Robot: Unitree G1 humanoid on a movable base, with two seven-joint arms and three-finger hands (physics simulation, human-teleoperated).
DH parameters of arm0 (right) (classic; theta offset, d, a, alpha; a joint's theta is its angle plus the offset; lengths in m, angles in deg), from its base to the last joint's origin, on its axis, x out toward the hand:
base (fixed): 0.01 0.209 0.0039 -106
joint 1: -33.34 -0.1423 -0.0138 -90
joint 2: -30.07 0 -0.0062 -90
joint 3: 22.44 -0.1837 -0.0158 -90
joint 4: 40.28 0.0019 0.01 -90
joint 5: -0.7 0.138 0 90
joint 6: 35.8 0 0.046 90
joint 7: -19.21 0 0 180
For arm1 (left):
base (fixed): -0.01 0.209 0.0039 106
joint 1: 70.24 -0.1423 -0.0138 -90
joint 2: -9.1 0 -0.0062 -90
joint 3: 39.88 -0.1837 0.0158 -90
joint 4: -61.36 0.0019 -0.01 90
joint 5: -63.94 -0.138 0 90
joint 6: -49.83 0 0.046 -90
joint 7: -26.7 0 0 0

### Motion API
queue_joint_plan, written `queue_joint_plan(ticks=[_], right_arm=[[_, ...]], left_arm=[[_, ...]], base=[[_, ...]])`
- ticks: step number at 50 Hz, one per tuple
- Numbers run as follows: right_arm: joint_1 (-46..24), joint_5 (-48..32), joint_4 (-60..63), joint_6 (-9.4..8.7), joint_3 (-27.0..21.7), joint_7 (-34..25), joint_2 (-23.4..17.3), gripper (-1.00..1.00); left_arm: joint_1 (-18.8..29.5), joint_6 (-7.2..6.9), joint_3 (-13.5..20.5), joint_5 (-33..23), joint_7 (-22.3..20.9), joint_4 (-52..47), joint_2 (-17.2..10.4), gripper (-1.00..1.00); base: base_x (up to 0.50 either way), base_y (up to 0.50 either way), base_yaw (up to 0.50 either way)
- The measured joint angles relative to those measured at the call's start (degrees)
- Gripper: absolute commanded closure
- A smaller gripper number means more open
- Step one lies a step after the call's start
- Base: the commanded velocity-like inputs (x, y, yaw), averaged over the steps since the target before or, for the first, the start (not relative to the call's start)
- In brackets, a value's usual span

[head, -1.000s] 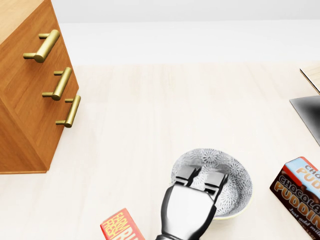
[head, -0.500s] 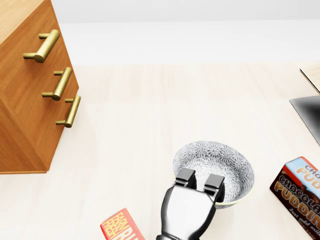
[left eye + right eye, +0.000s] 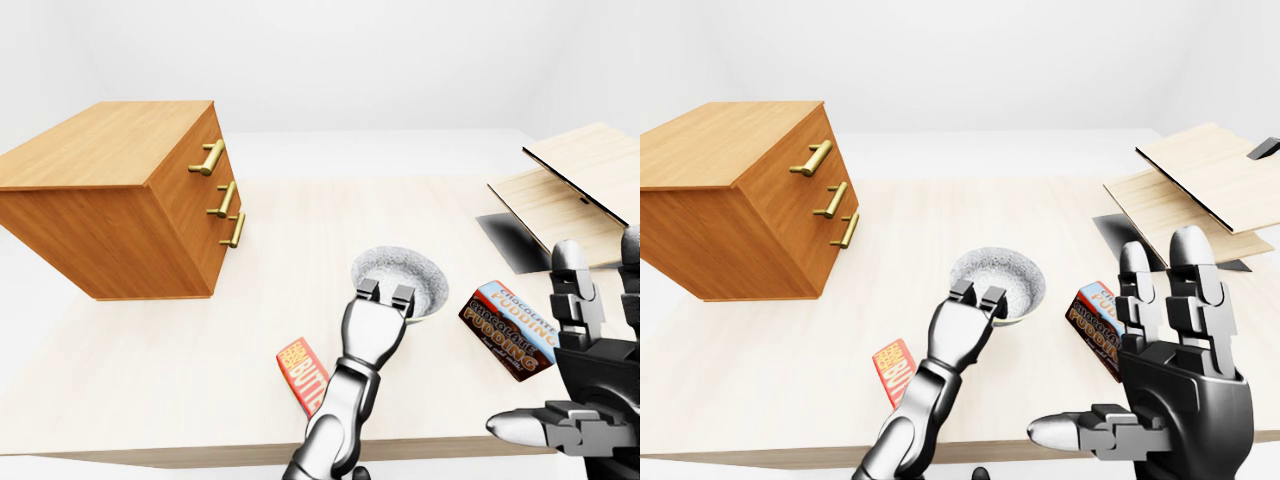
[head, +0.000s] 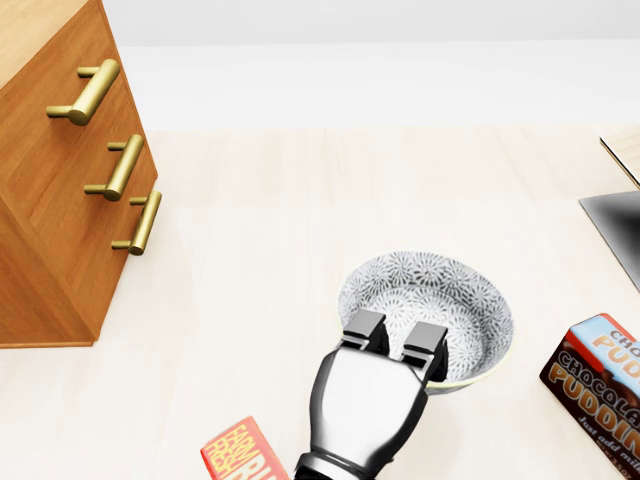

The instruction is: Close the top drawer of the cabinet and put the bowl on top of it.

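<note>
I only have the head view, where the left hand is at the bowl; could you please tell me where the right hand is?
Observer: The right hand is held up at the bottom right of the right-eye view, fingers open, holding nothing, well apart from the bowl.
Operator: Thank you. Is anything on top of the cabinet?
Observer: No. The left-eye view shows the whole top of the cabinet as bare wood.
Operator: And what is the dark shape at my right edge?
Observer: It is a dark flat panel on the table, next to stacked wooden boards.
</note>
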Motion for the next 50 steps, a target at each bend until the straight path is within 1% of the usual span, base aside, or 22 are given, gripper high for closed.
queue_joint_plan(ticks=[10,16,25,31,39,50], right_arm=[[0.3,-0.8,-0.3,0.00,1.2,0.3,-0.2,-1.00],[0.3,-1.0,-0.6,0.00,1.6,0.6,-0.4,-1.00],[0.3,-1.0,-0.7,0.00,1.6,0.6,-0.6,-1.00],[0.4,-1.2,-0.9,0.00,1.9,0.6,-0.6,-1.00],[0.7,-1.4,-0.9,0.00,2.2,0.4,-0.5,-1.00],[1.4,-2.6,-1.4,0.00,3.9,0.3,-0.3,-1.00]], left_arm=[[-0.8,0.00,-0.7,-1.5,-5.2,-8.4,-1.1,1.00],[-1.1,0.00,-1.0,-2.9,-9.6,-14.4,-1.5,1.00],[-0.5,0.00,-0.3,-5.4,-18.8,-24.4,-1.5,1.00],[0.7,0.00,1.0,-6.4,-24.1,-29.3,-0.9,1.00],[3.9,0.00,4.0,-7.4,-29.4,-33.1,0.4,1.00],[8.2,0.00,8.1,-7.6,-36.8,-37.8,1.9,1.00]], base=[[0.00,0.00,0.00],[0.00,0.00,0.00],[0.00,0.00,0.00],[0.00,0.00,0.00],[0.00,0.00,0.00],[0.00,0.00,0.00]])
